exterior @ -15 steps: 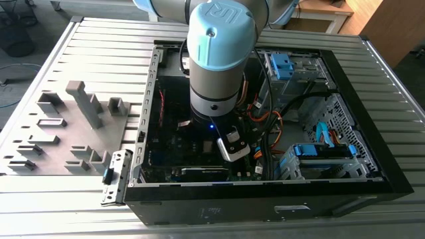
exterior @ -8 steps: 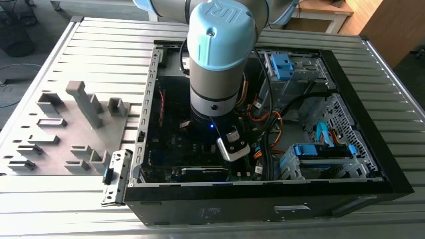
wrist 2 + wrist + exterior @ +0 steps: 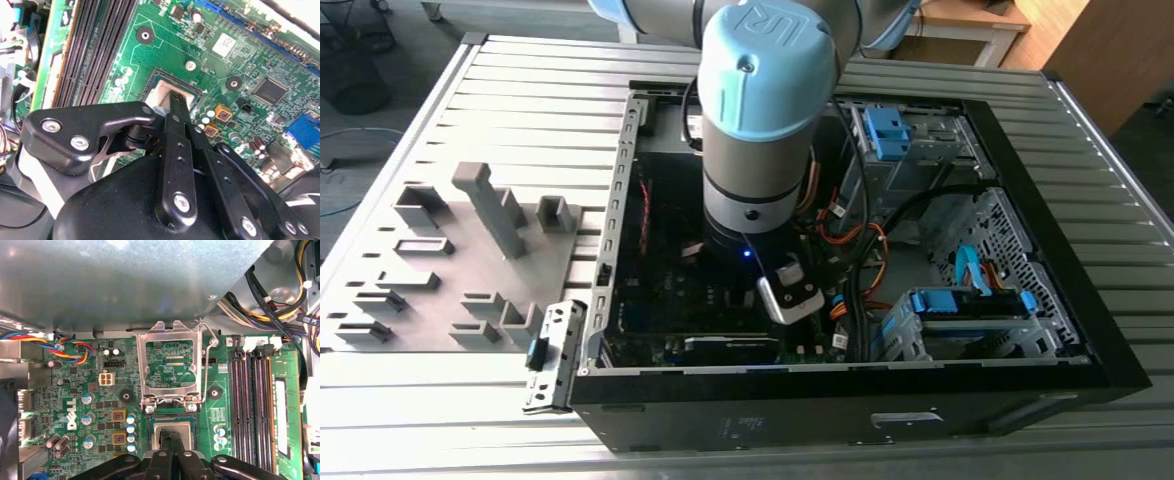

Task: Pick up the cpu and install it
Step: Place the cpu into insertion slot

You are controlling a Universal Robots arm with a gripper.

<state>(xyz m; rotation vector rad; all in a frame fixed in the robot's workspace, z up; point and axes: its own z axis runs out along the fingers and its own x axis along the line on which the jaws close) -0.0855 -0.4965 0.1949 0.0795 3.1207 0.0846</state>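
My claw (image 3: 172,442) sits directly over the cpu (image 3: 172,429), fingers pinched nearly together, gripping nothing. The cpu lies flat in the socket (image 3: 172,418), silvery face up, edges squared to it, beside the raised load plate (image 3: 167,365).

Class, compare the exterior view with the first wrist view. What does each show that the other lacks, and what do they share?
Exterior view: the grey plastic fixture tray on the ribbed metal table. First wrist view: the small silvery square cpu at the socket, and the raised silver load plate. Shared: the green motherboard.
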